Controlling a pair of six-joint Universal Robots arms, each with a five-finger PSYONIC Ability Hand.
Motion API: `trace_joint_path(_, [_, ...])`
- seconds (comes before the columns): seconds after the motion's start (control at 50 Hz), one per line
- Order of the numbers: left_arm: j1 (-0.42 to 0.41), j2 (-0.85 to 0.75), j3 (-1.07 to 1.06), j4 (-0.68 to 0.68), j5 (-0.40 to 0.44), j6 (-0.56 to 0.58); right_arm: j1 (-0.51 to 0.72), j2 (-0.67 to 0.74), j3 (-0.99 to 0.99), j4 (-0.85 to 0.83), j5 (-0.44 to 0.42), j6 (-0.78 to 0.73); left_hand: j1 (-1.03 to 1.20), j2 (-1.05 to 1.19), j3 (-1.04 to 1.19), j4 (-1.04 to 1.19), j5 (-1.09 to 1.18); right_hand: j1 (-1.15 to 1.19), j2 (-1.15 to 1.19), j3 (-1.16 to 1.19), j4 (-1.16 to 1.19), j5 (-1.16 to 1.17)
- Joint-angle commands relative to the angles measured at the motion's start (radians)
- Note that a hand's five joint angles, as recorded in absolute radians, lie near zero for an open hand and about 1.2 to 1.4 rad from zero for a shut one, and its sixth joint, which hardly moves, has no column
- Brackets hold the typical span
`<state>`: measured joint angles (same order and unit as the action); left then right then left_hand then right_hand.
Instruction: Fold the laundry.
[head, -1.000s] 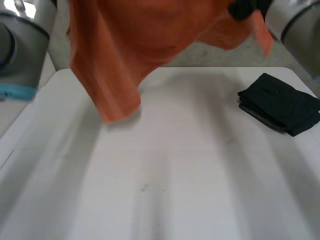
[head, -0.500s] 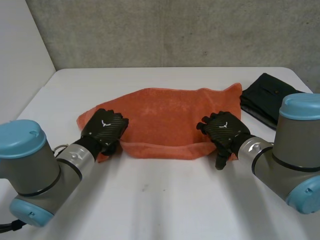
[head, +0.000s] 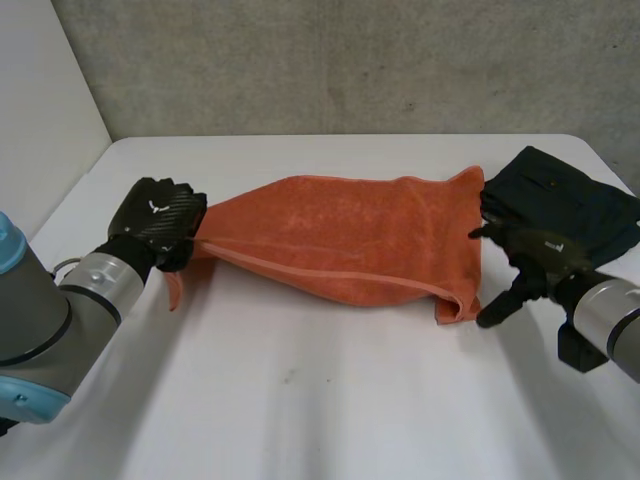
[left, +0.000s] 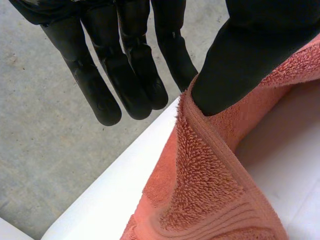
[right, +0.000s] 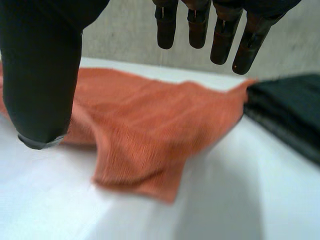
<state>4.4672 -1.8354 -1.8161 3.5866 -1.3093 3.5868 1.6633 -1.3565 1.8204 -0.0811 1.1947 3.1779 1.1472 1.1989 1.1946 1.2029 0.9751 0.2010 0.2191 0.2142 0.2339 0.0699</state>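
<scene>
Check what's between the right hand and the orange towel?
Bare white table, nothing else: the head view shows a narrow strip of it between the open right hand and the orange towel's nearest corner.

Plain orange towel (head: 340, 240), black folded cloth (head: 570, 205), white table (head: 330, 400), black left hand (head: 158, 215) and right hand (head: 535, 255), grey left arm (head: 40, 320) with light-blue cap, grey wall (head: 350, 60).

Nubby terry-cloth towel (head: 340, 240) (matt, ribbed hem) on smooth table (head: 330, 400).

Nothing fancy: plain white counter (head: 330, 400), a rough grey concrete wall (head: 350, 60) right behind it, and a white wall (head: 40, 120) along the counter's left side.
</scene>
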Motion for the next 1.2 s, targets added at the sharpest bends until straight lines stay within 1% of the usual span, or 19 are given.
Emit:
trace_joint_path(0.02, [0.007,-0.007,0.003,0.001,0.002,-0.005,0.035,0.119,-0.004,-0.026,0.006,0.065,0.249,0.197,0.202,0.193,0.247,0.124,0.106,0.111,0.092,0.081])
trace_joint_path(0.14, [0.018,-0.007,0.003,0.000,0.002,-0.003,0.121,0.192,-0.047,-0.074,0.014,0.126,0.249,0.197,0.202,0.193,0.247,0.169,0.151,0.156,0.136,0.125])
trace_joint_path(0.22, [0.018,-0.008,0.001,0.000,0.002,-0.005,0.165,0.234,-0.099,-0.083,0.062,0.129,0.249,0.197,0.202,0.193,0.247,0.172,0.154,0.158,0.139,0.128])
trace_joint_path(0.26, [0.018,-0.008,0.000,0.000,0.002,-0.005,0.217,0.282,-0.145,-0.101,0.123,0.122,0.249,0.197,0.202,0.193,0.247,0.175,0.157,0.161,0.142,0.131])
trace_joint_path(0.4, [0.021,-0.010,0.000,0.000,0.002,-0.005,0.250,0.376,-0.231,-0.140,0.230,0.070,0.249,0.197,0.202,0.193,0.247,0.236,0.218,0.223,0.203,0.193])
trace_joint_path(0.42, [0.021,-0.010,0.000,0.000,0.002,-0.003,0.250,0.384,-0.239,-0.138,0.241,0.056,0.249,0.197,0.202,0.193,0.247,0.277,0.259,0.264,0.244,0.234])
trace_joint_path(0.5, [0.023,-0.002,0.000,-0.003,0.001,-0.005,0.239,0.373,-0.248,-0.140,0.295,-0.030,0.249,0.197,0.202,0.193,0.247,0.734,0.716,0.721,0.701,0.691])
trace_joint_path(0.52, [0.023,0.001,0.000,-0.003,0.001,-0.005,0.237,0.360,-0.245,-0.143,0.304,-0.064,0.249,0.197,0.202,0.193,0.247,1.026,1.008,1.013,0.993,0.983])
trace_joint_path(0.54, [0.023,0.005,0.001,-0.005,-0.001,-0.005,0.236,0.350,-0.243,-0.144,0.307,-0.082,0.249,0.197,0.202,0.193,0.247,1.186,1.168,1.173,1.153,1.142])
trace_joint_path(0.64, [0.024,0.047,0.001,-0.011,-0.005,-0.005,0.227,0.203,-0.256,-0.124,0.286,-0.173,0.249,0.197,0.202,0.193,0.247,1.195,1.177,1.182,1.162,1.152])
trace_joint_path(0.7, [0.026,0.088,0.001,-0.014,-0.008,-0.005,0.185,0.125,-0.269,-0.056,0.226,-0.295,0.249,0.197,0.202,0.193,0.247,1.195,1.177,1.182,1.162,1.152])
trace_joint_path(0.72, [0.026,0.103,0.003,-0.016,-0.008,-0.005,0.159,0.091,-0.288,-0.001,0.188,-0.382,0.249,0.197,0.202,0.193,0.247,1.195,1.177,1.182,1.162,1.152])
trace_joint_path(0.78, [0.026,0.179,0.009,-0.028,-0.008,-0.013,0.144,0.038,-0.366,0.140,0.126,-0.554,0.249,0.197,0.202,0.193,0.247,1.195,1.177,1.182,1.162,1.152])
trace_joint_path(0.84, [0.026,0.267,0.024,-0.052,-0.008,-0.045,0.144,-0.030,-0.467,0.278,0.131,-0.657,0.249,0.197,0.202,0.193,0.247,1.195,1.177,1.182,1.162,1.152])
trace_joint_path(0.92, [0.023,0.385,0.084,-0.113,-0.004,-0.101,0.144,-0.084,-0.613,0.405,0.157,-0.688,0.249,0.197,0.202,0.193,0.247,1.195,1.177,1.182,1.162,1.152])
trace_joint_path(0.98, [0.027,0.429,0.132,-0.192,-0.001,-0.103,0.144,-0.088,-0.705,0.483,0.155,-0.694,0.249,0.197,0.202,0.193,0.247,1.195,1.177,1.182,1.162,1.152])
trace_joint_path(1.04, [0.036,0.409,0.175,-0.267,0.002,-0.103,0.144,-0.070,-0.771,0.567,0.161,-0.733,0.249,0.197,0.202,0.193,0.247,1.195,1.177,1.182,1.162,1.152])
trace_joint_path(1.08, [0.037,0.372,0.193,-0.298,0.002,-0.099,0.151,-0.020,-0.802,0.619,0.175,-0.783,0.249,0.197,0.202,0.193,0.247,1.195,1.177,1.182,1.162,1.152])
trace_joint_path(1.2, [0.033,0.122,0.282,-0.396,0.002,-0.036,0.203,0.181,-0.839,0.698,0.241,-0.878,0.249,0.197,0.202,0.193,0.247,1.195,1.177,1.182,1.162,1.152])
